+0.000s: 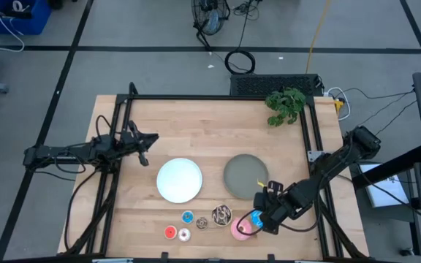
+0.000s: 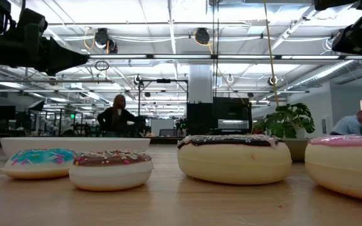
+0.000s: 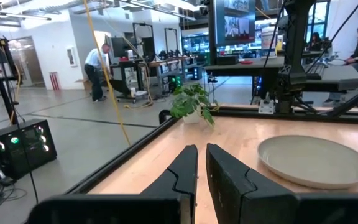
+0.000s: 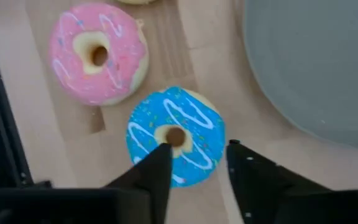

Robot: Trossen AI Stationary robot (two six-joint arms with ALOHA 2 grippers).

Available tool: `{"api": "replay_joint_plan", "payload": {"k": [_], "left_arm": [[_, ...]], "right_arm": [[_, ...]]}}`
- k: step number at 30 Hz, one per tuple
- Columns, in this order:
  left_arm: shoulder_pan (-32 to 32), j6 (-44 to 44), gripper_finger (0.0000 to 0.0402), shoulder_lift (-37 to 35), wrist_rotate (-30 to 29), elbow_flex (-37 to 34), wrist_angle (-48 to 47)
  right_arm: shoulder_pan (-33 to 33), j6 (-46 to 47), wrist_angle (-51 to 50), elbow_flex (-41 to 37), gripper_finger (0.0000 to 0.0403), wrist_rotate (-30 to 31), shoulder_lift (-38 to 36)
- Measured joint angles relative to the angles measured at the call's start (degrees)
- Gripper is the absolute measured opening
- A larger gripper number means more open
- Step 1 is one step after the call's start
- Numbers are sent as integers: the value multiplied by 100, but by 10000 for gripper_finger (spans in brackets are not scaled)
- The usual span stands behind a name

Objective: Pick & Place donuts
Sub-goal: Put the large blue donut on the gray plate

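1. Right wrist view — right gripper stands over the blue sprinkled donut, fingers parted, one over its hole, grasping nothing; pink donut just beside, grey plate near.
2. High view — seven donuts: three larger, four tiny; two plates; right arm nearer.
3. Left wrist view — left gripper nearly clenched, empty.

Bright, even overhead light fills the scene — long ceiling strip lights glare white in the low view. Shadows on the wooden table are soft and faint. In the low view the nearest donuts look soft. The right wrist view is slightly blurred throughout — the left wrist view stays fairly crisp.
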Motion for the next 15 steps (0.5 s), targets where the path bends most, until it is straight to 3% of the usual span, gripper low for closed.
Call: {"api": "replay_joint_plan", "payload": {"k": [6, 15], "left_arm": [[0, -109, 42, 1, 0, -2, -138], [0, -69, 42, 0, 0, -2, -136]], "right_arm": [[0, 104, 165, -236, 210, -1, -2], [0, 69, 705, -671, 212, 4, -2]]}}
